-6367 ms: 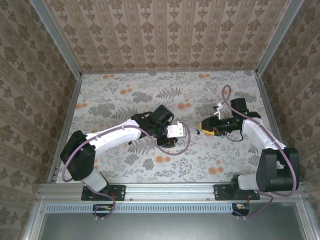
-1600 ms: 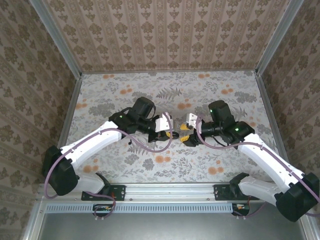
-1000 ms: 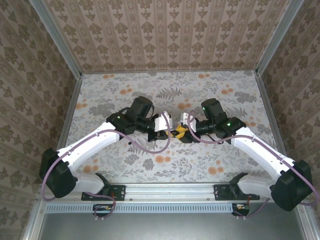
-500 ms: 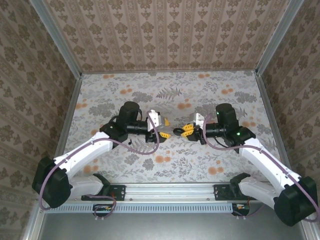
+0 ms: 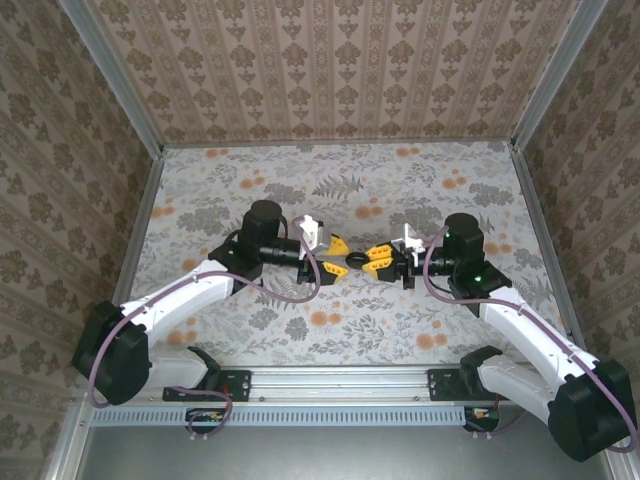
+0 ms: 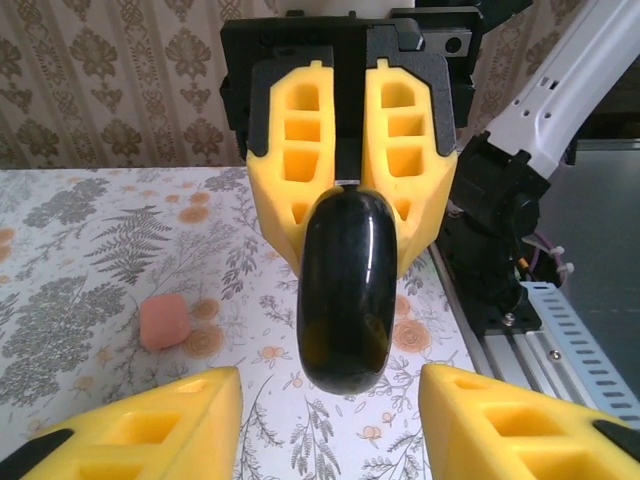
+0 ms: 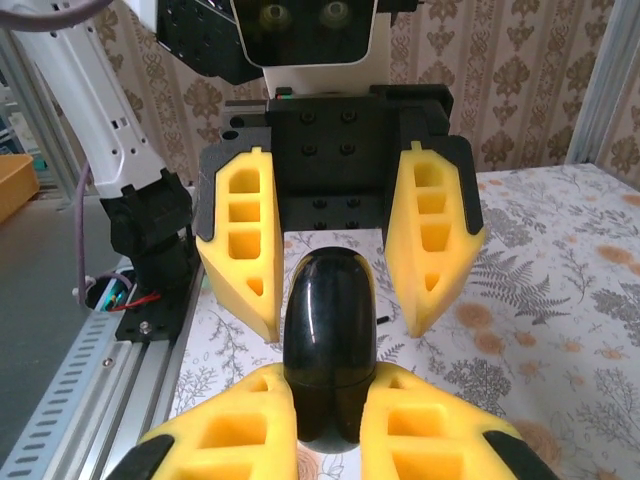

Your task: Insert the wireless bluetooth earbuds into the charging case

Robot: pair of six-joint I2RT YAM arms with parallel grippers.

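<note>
Floral tabletop (image 5: 300, 340) between patterned walls. From above, one left gripper (image 5: 338, 256), jaws parted, faces one right gripper (image 5: 368, 262) clamped on one black disc (image 5: 355, 263). Left wrist: one pink block lies on the table, well off to the side of both jaws. Right wrist: the disc's near end is hidden inside that grip.

Two tools, the left tool (image 5: 339, 258) and the right tool (image 5: 367, 262); one glossy black disc (image 6: 347, 290); one pink block, lower left of the frame; one desk (image 5: 300, 190).
</note>
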